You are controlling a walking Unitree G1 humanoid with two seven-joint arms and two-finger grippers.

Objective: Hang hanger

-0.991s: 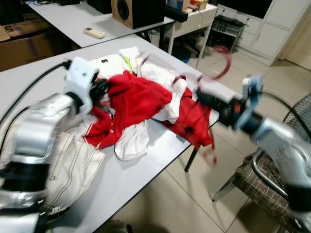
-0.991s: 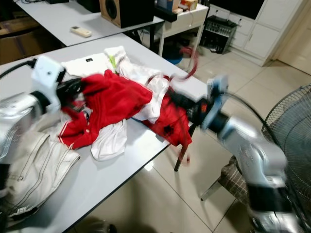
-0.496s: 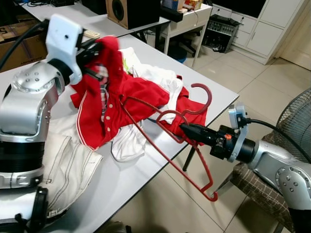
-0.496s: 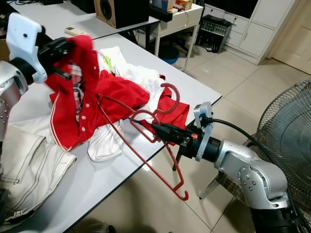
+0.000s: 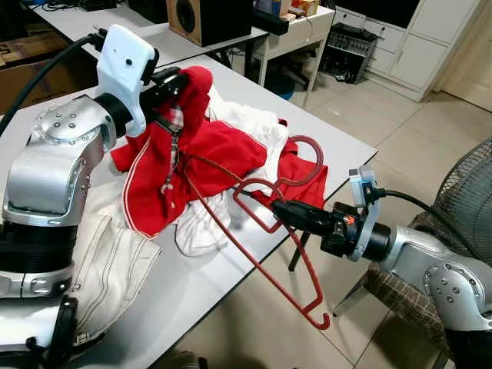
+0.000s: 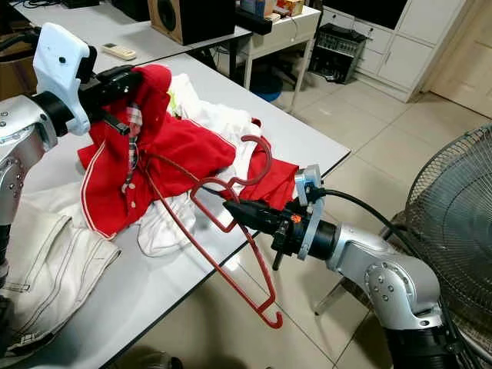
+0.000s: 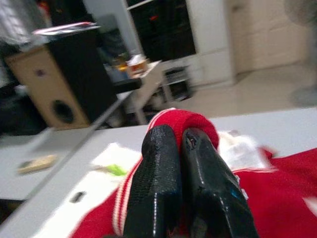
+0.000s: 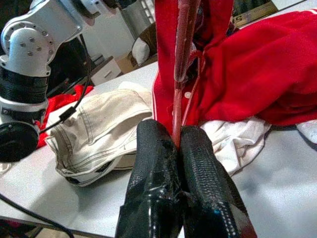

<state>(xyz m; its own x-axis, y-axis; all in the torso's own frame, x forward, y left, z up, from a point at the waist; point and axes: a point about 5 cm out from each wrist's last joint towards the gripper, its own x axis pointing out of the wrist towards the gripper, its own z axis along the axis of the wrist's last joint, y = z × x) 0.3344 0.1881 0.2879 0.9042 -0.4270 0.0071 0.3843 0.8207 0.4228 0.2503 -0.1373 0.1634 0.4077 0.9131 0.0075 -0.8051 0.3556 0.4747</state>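
A red wire hanger [image 8: 184,47] is pinched at its neck by my right gripper [image 5: 281,208], which is shut on it just off the table's near right corner. The hanger's frame [image 6: 263,270] slants from the clothes pile down past the table edge. My left gripper [image 5: 175,78] is shut on the collar of a red shirt [image 5: 223,150] and holds it up above the white table [image 5: 207,277]. The collar [image 7: 184,120] bulges over the black fingertips [image 7: 161,148]. One tip of the hanger lies against the shirt's open front.
White garments [image 5: 257,123] lie under and behind the red shirt, and a beige garment [image 5: 115,257] lies at the table's near left. A fan [image 6: 453,223] and a chair [image 5: 407,296] stand to the right. A second table behind carries a speaker [image 5: 207,15] and a remote [image 6: 119,51].
My left gripper has lifted the shirt's collar off the pile. The hanger has swung down from a raised position and now reaches toward the shirt's opening.
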